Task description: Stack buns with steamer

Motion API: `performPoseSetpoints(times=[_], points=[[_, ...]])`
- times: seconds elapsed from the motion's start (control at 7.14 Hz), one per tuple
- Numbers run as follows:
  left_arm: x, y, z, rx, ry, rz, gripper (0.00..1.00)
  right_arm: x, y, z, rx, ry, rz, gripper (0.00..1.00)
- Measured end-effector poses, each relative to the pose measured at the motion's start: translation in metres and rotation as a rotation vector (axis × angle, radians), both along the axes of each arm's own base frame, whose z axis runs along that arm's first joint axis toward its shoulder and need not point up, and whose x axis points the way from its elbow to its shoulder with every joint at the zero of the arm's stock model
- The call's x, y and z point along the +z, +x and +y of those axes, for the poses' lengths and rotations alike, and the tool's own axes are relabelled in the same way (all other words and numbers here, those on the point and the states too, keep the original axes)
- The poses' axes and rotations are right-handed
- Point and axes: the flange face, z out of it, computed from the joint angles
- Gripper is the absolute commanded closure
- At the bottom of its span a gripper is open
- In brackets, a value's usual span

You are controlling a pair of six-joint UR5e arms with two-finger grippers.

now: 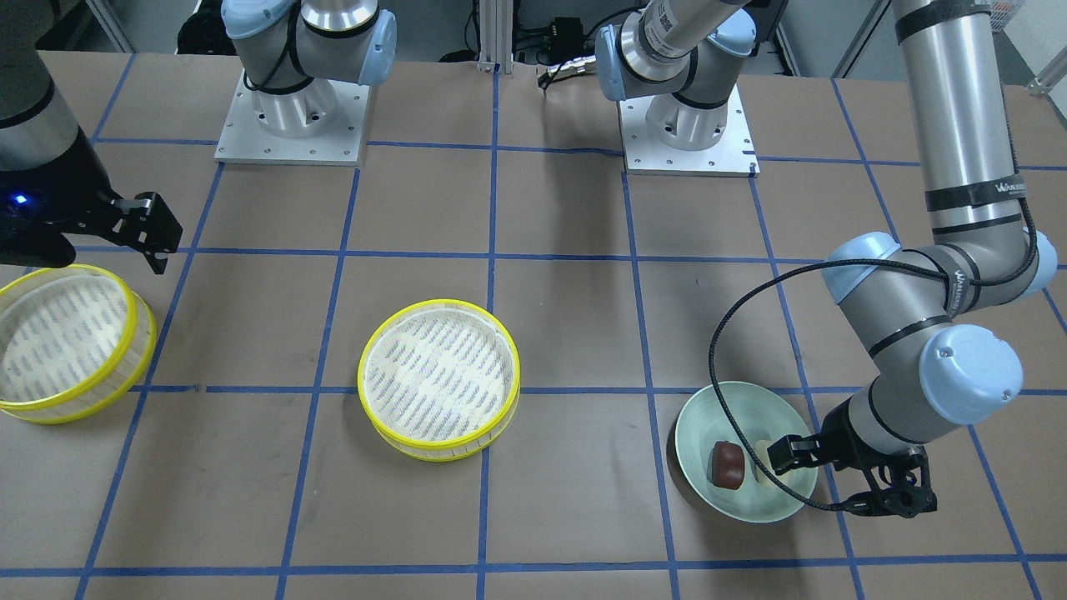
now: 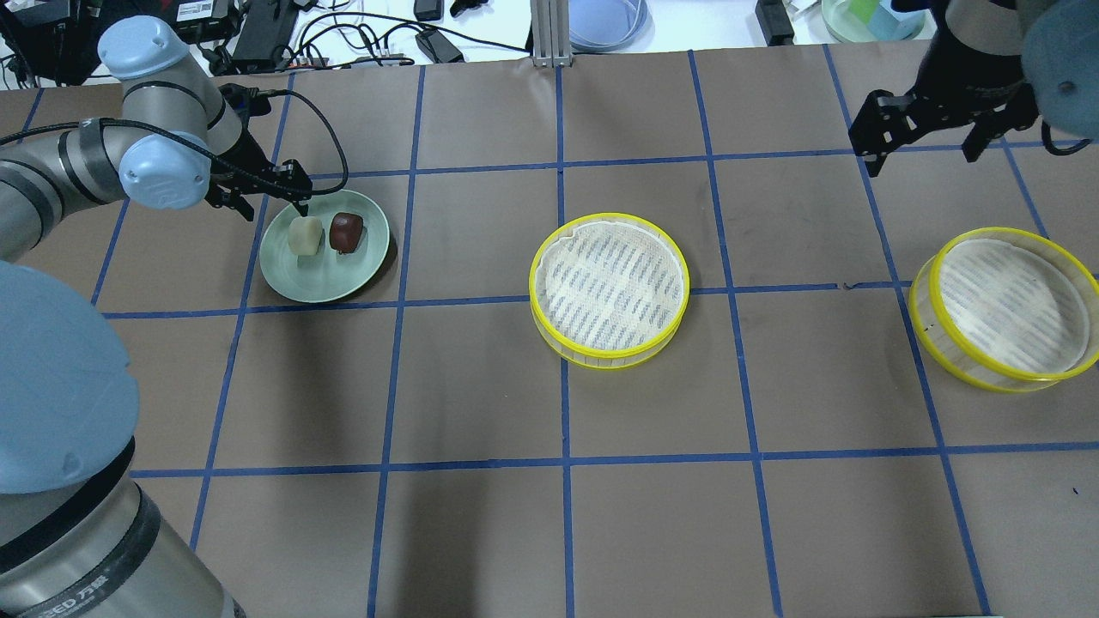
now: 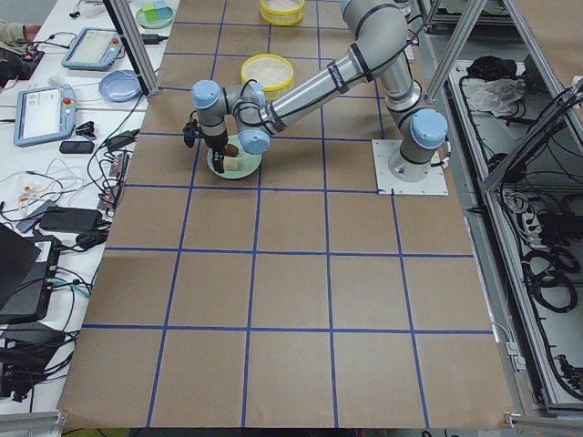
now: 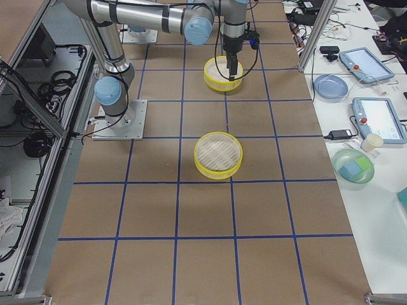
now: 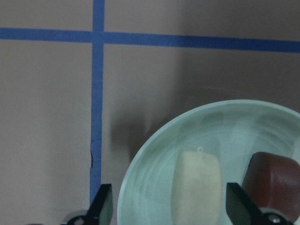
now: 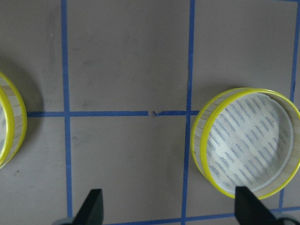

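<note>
A pale green plate lies on the table's left and holds a cream-white bun and a dark reddish-brown bun side by side. My left gripper is open and low over the plate's far-left rim. In the left wrist view its fingertips straddle the cream bun, with the brown bun just outside. An empty yellow-rimmed steamer sits mid-table and a second steamer at the right. My right gripper is open and empty, beyond the second steamer.
Blue tape lines grid the brown table. A blue bowl, a green bowl and cables lie past the far edge. The two arm bases stand on the robot's side.
</note>
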Motion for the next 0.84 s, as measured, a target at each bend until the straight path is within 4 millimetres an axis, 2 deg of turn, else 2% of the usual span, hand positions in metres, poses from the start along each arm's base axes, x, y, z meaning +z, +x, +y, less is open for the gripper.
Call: performPoseSetpoints(times=[0.42,0.56,0.7,0.84], points=[[-0.011,-0.006,0.001,0.041,0.013,0.05,0.12,-0.021,-0.078,-0.005,0.071,0.085,-0.017,0.05],[-0.017,-0.008,0.004,0.05,0.021,0.068,0.18,-0.036,-0.111,-0.006,0.078,0.111,-0.033,0.05],[-0.02,-0.009,0.006,0.052,0.024,0.074,0.36,-0.055,-0.143,-0.001,0.056,0.139,-0.052,0.07],[-0.022,-0.009,0.007,0.051,0.025,0.074,0.58,-0.076,-0.175,0.011,0.018,0.164,-0.071,0.08]])
